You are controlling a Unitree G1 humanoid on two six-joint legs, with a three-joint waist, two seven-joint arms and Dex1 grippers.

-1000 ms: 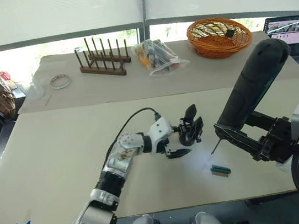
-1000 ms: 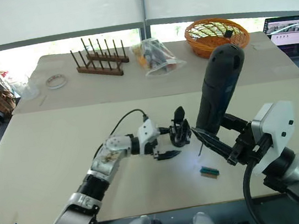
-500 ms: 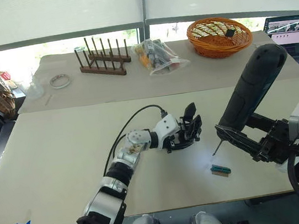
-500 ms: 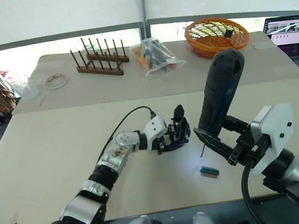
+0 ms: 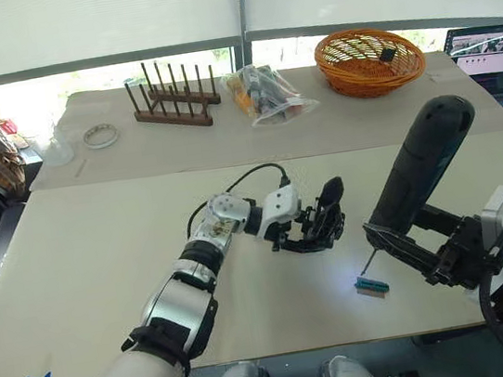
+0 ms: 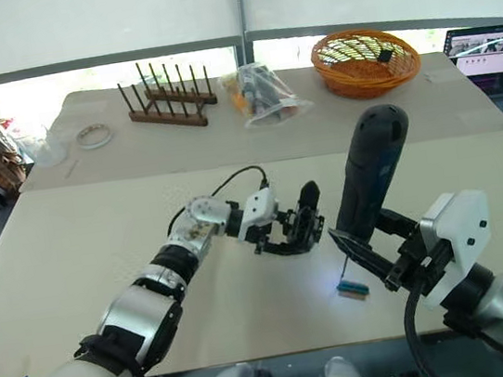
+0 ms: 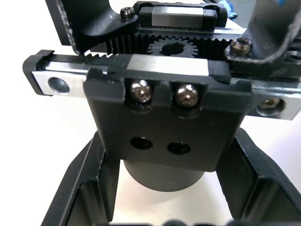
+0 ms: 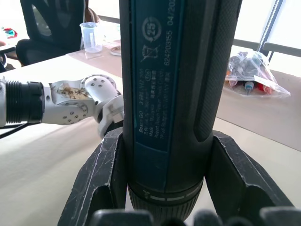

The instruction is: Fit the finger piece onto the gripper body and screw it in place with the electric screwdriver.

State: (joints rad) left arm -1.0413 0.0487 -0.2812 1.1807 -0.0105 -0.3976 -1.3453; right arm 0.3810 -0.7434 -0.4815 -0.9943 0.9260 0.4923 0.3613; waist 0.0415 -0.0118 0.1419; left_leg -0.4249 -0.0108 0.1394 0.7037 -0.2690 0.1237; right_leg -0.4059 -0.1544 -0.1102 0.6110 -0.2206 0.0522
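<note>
My left gripper [image 5: 310, 234] is shut on the gripper body [image 5: 324, 220], a chunky black mechanism held tilted just above the mid-table. A pointed black finger [image 5: 331, 194] sticks up from it; I cannot tell whether that is the finger piece. The left wrist view shows the gripper body [image 7: 164, 117] up close between my fingers [image 7: 87, 190], with a toothed rack, two screws and two empty holes. My right gripper [image 8: 171, 207] is shut on the electric screwdriver [image 5: 421, 160], held upright to the right of the body, its bit [image 5: 368, 261] pointing down.
A small green block [image 5: 370, 286] lies just below the bit. On the far table stand a wooden peg rack [image 5: 171, 104], a plastic bag of items [image 5: 268, 92], an orange basket [image 5: 369, 59] and a tape roll [image 5: 102, 134]. A laptop [image 5: 487, 52] sits at the far right.
My left gripper, open beside the standing gripper body a second ago, has shut on it, shifted it slightly right and tilted it. The screwdriver has sunk a little.
</note>
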